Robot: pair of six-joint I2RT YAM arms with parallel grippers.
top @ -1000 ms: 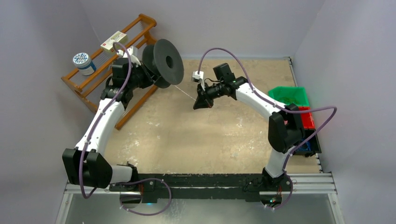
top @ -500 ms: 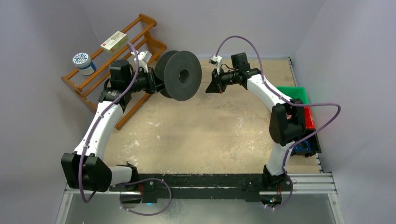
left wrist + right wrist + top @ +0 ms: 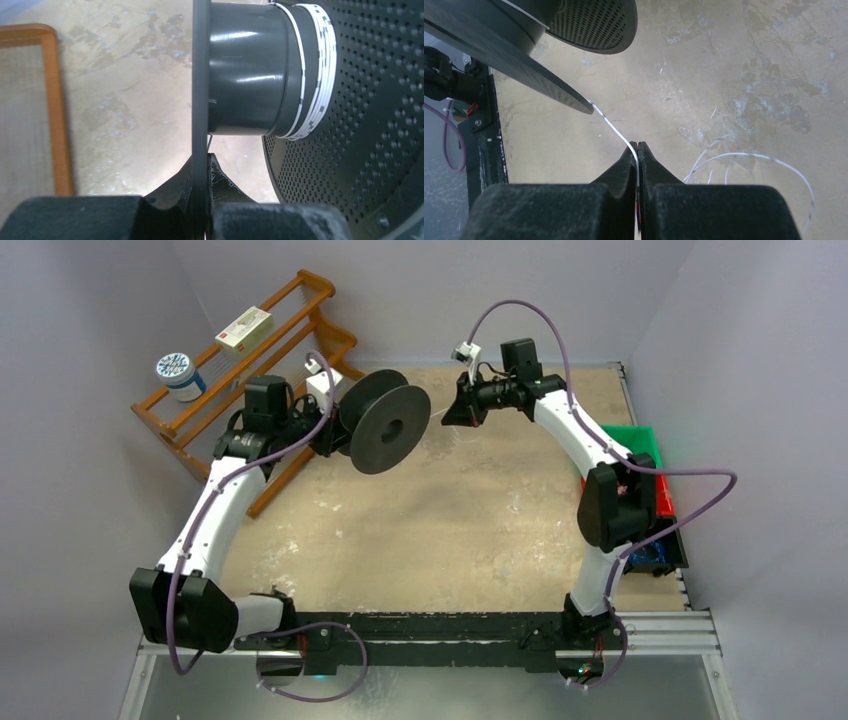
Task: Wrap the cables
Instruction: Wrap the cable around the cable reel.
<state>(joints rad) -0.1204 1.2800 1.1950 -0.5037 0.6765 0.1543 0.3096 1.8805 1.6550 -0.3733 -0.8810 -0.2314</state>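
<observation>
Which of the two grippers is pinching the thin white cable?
The right gripper: the cable runs from between its shut jaws to the spool. The left gripper clamps the spool's rim instead.

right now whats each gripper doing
left gripper: closed on the spool flange
right gripper: closed on the cable

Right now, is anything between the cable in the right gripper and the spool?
Nothing visible does. The cable runs free from the shut right gripper to the rim of the spool. The left gripper holds the spool by its flange.
</observation>
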